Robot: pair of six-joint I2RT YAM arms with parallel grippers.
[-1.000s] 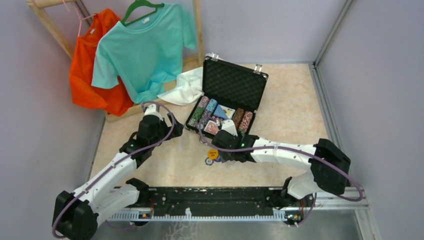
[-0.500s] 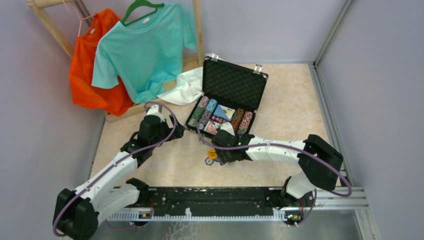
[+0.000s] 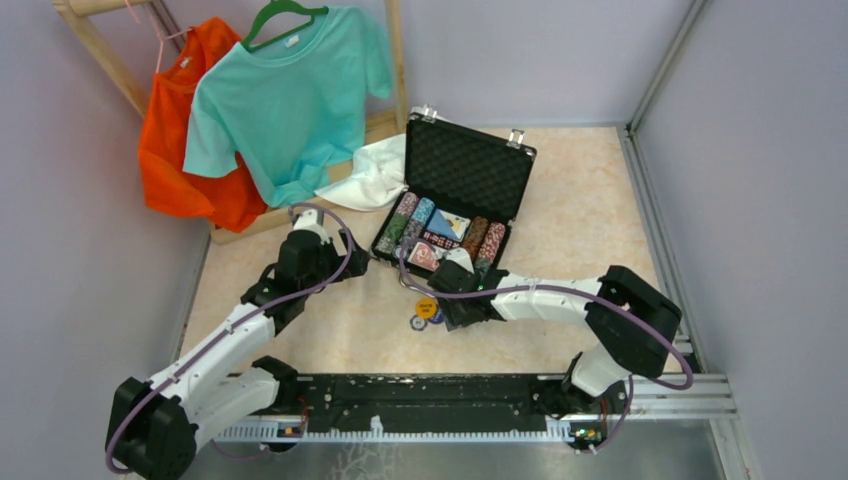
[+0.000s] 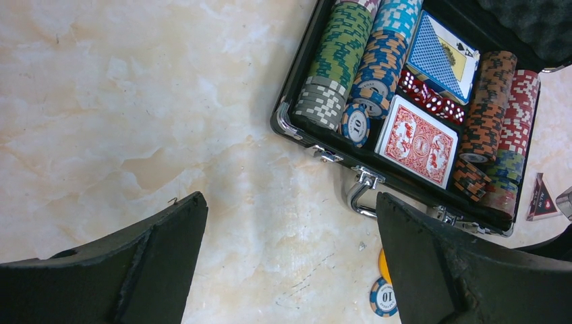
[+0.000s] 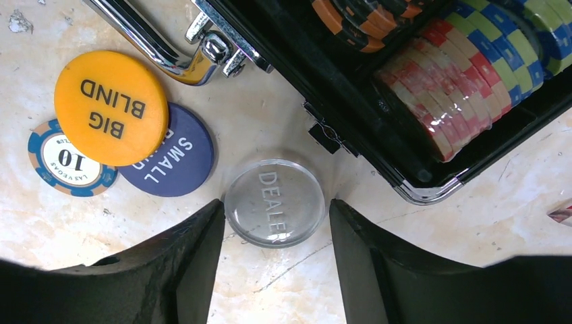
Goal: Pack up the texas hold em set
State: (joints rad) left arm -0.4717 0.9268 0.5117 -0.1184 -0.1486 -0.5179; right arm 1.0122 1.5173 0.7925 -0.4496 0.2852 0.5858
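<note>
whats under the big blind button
The big blind button lies over part of the small blind button and the edge of a 10 chip. The word after SMALL is mostly covered.

One case [image 3: 470, 170], one blue deck [image 4: 438, 57], one red deck [image 4: 418, 140], three round buttons [image 5: 177, 162], one loose chip [image 5: 57, 162].

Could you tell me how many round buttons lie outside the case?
3: orange Big Blind button overlapping blue Small Blind button, clear Dealer button beside them. More may be hidden.
</note>
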